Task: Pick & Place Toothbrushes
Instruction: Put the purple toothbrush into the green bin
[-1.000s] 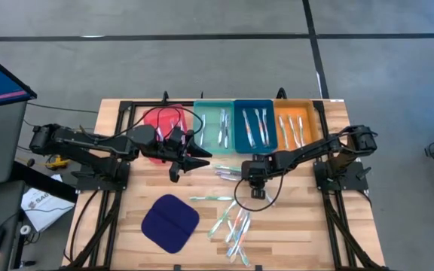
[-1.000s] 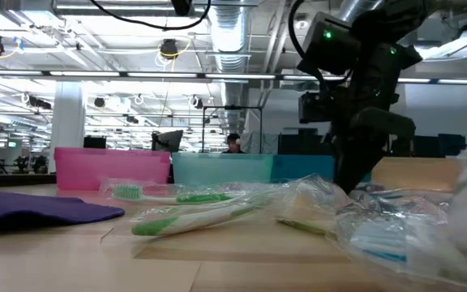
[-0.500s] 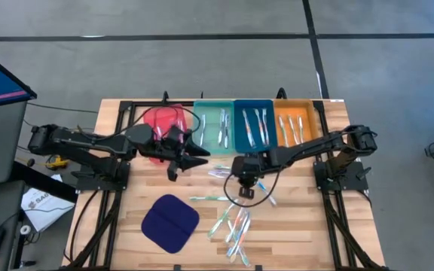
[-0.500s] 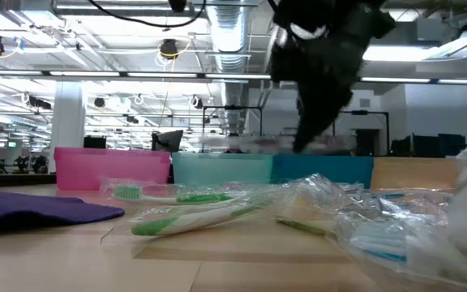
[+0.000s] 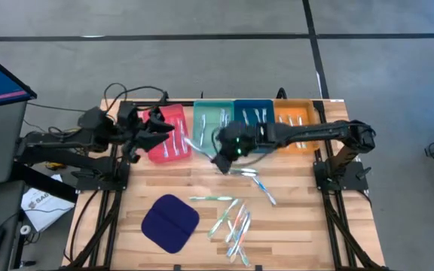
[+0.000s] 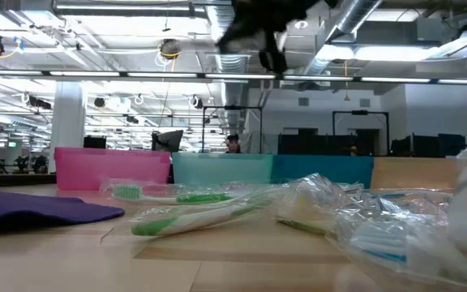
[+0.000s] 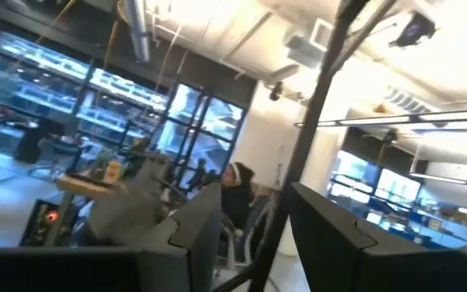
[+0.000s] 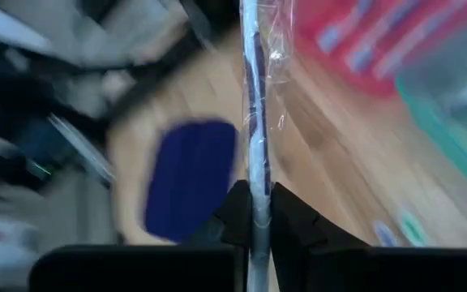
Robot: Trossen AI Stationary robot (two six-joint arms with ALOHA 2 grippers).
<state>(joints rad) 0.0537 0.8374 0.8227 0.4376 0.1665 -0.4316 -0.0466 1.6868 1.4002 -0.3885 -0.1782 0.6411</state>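
I have lifted the right pincer (image 5: 218, 153) clear of the loose pile and swung it toward the trays. A second ago it was low over the toothbrushes at mid-table. It now hangs raised, in front of the teal tray (image 5: 214, 128), closed tight on one wrapped toothbrush (image 8: 254, 174). In the right wrist view the brush stands straight up between the two fingers (image 8: 237, 212), its clear wrapper trailing loose.

The left arm has also moved. Its pincer (image 5: 159, 126) was out over the table beside the red tray (image 5: 166, 135). It is now drawn back and tilted upward at that tray's left edge, its fingers standing partly apart with nothing between them.

Remaining stock: several wrapped toothbrushes (image 5: 232, 222) lie scattered on the bare wood near the dark blue cloth pad (image 5: 170, 223). All four trays already hold a few brushes each.

Assessment: the pick has succeeded, and the carry is under way. The held brush shows a dark stripe, so I judge it is bound for the blue tray (image 5: 252, 125), but that is uncertain. The loose wrapper could snag on release.
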